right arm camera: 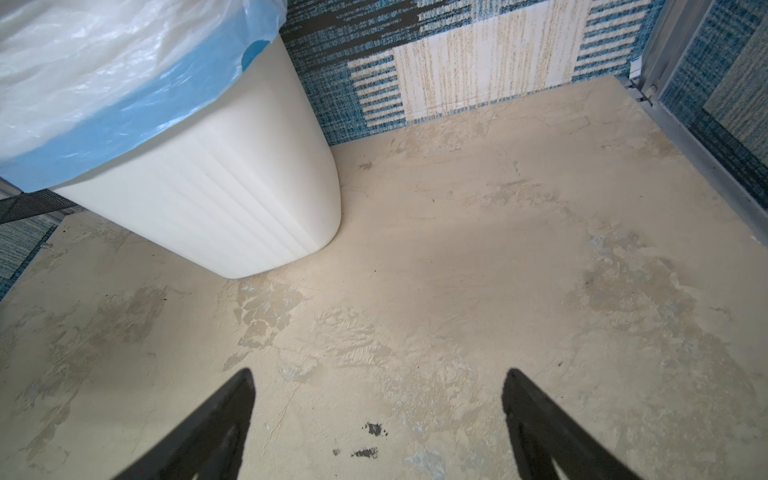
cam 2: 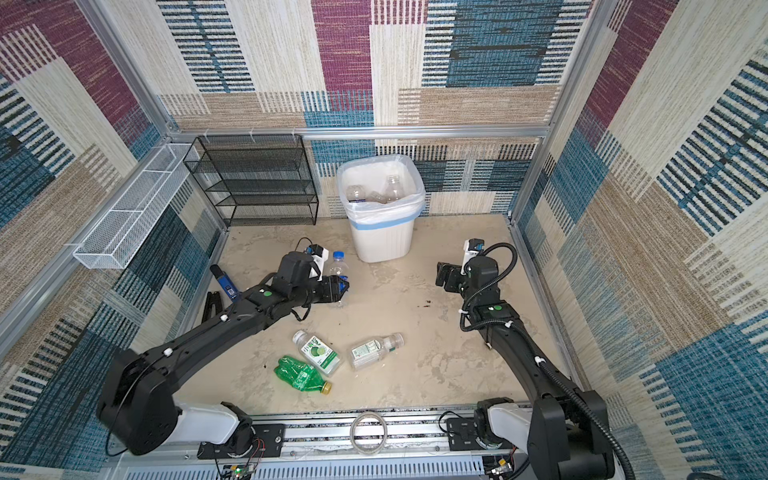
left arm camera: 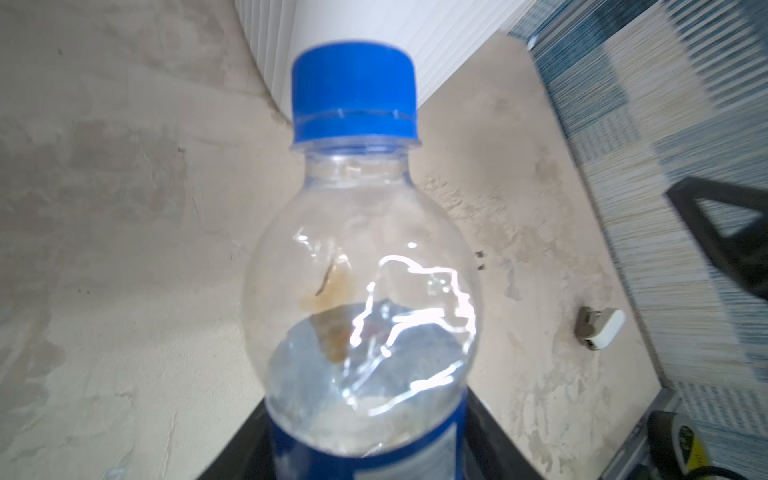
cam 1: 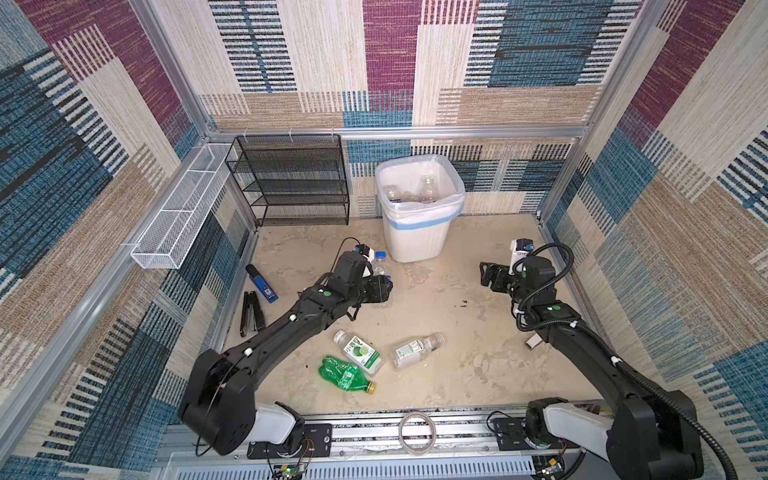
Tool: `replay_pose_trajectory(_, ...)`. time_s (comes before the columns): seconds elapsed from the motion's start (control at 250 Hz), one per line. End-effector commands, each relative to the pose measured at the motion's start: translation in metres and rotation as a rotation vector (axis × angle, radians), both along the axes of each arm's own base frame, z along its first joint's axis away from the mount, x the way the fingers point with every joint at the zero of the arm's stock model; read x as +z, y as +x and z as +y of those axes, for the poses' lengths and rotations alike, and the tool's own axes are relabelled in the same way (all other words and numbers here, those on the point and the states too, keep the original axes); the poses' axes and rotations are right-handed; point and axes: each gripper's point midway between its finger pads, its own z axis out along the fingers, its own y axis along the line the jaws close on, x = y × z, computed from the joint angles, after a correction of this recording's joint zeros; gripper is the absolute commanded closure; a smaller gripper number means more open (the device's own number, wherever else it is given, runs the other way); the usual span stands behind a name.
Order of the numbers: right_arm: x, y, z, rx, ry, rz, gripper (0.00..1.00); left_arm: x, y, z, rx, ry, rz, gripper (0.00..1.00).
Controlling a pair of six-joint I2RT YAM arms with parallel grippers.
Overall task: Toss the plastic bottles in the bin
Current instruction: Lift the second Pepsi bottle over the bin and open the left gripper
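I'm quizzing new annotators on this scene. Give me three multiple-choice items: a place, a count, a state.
1. Where does the bin stand?
A. At the back wall, beside the black mesh rack
B. Between the arm bases
C. Inside the white wire basket

2. How many bottles lie loose on the floor?
A. One
B. Three
C. Six

3. What is the left gripper doing?
A. Open, empty
B. Shut on the bin's rim
C. Shut on the blue-capped bottle

Key:
1 A: in both top views it stands against the back wall by the rack.
2 B: the green bottle, the lime-label bottle and the rightmost bottle lie on their sides.
3 C: the left wrist view shows that bottle in its grip.
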Motion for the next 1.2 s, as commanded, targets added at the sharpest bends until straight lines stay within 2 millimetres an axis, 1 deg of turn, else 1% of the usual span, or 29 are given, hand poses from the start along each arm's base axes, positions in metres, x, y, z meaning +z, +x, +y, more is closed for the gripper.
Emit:
replay_pose_trajectory(0.0,0.012,0.003,0.003,0.016,0.007,-0.047,0.08,0.052,0.006,0.012,-0.010,0.035,-0.273,0.40)
replay_pose_trajectory(0.08,0.016,0.003,0.003,0.013,0.022,-0.055,0.09,0.090,0.000,0.025,0.003,0.050,-0.432,0.40)
replay_pose_trajectory(0.176,0.020,0.004,0.003,0.004,0.038,-0.079,0.10,0.130,-0.008,0.049,0.070,0.095,-0.633,0.39)
replay_pose_trajectory(0.232,0.022,0.005,0.002,-0.003,0.042,-0.086,0.11,0.155,-0.016,0.059,0.101,0.090,-0.751,0.38)
replay_pose_trajectory(0.344,0.031,0.007,0.002,-0.007,0.046,-0.108,0.12,0.199,-0.038,0.068,0.103,0.043,-0.940,0.38)
replay_pose_trajectory(0.4,0.037,0.006,0.001,-0.013,0.048,-0.125,0.12,0.218,-0.050,0.069,0.092,0.014,-1.025,0.38)
replay_pose_trajectory(0.476,0.042,0.004,-0.001,-0.021,0.053,-0.148,0.13,0.240,-0.065,0.071,0.078,-0.020,-1.123,0.38)
replay_pose_trajectory(0.6,0.049,0.000,-0.004,-0.040,0.067,-0.183,0.14,0.267,-0.083,0.065,0.015,-0.059,-1.234,0.36)
replay_pose_trajectory(0.676,0.050,-0.003,-0.007,-0.057,0.072,-0.199,0.14,0.279,-0.087,0.062,-0.006,-0.052,-1.279,0.35)
replay_pose_trajectory(0.756,0.050,-0.004,-0.008,-0.063,0.076,-0.208,0.14,0.297,-0.082,0.060,0.013,-0.058,-1.324,0.33)
replay_pose_trajectory(0.804,0.050,-0.003,-0.008,-0.061,0.079,-0.212,0.14,0.311,-0.073,0.055,0.019,-0.065,-1.319,0.32)
replay_pose_trajectory(0.852,0.052,-0.002,-0.006,-0.056,0.086,-0.214,0.14,0.323,-0.055,0.045,0.013,-0.059,-1.294,0.32)
replay_pose_trajectory(0.888,0.053,-0.001,-0.005,-0.051,0.090,-0.216,0.14,0.331,-0.035,0.036,0.021,-0.053,-1.258,0.33)
replay_pose_trajectory(0.96,0.053,0.000,-0.003,-0.042,0.106,-0.217,0.14,0.340,0.018,0.015,0.012,-0.045,-1.118,0.36)
replay_pose_trajectory(1.032,0.052,-0.001,0.000,-0.031,0.125,-0.216,0.15,0.338,0.079,-0.008,-0.028,-0.072,-0.949,0.37)
replay_pose_trajectory(1.092,0.049,-0.002,0.003,-0.020,0.145,-0.209,0.16,0.328,0.124,-0.028,-0.095,-0.120,-0.799,0.40)
replay_pose_trajectory(1.132,0.047,-0.004,0.005,-0.010,0.156,-0.202,0.16,0.324,0.146,-0.040,-0.135,-0.152,-0.731,0.38)
replay_pose_trajectory(1.176,0.045,-0.007,0.006,-0.004,0.162,-0.195,0.16,0.326,0.159,-0.048,-0.161,-0.179,-0.701,0.34)
replay_pose_trajectory(1.196,0.044,-0.009,0.006,-0.004,0.165,-0.192,0.16,0.327,0.163,-0.050,-0.159,-0.184,-0.702,0.29)
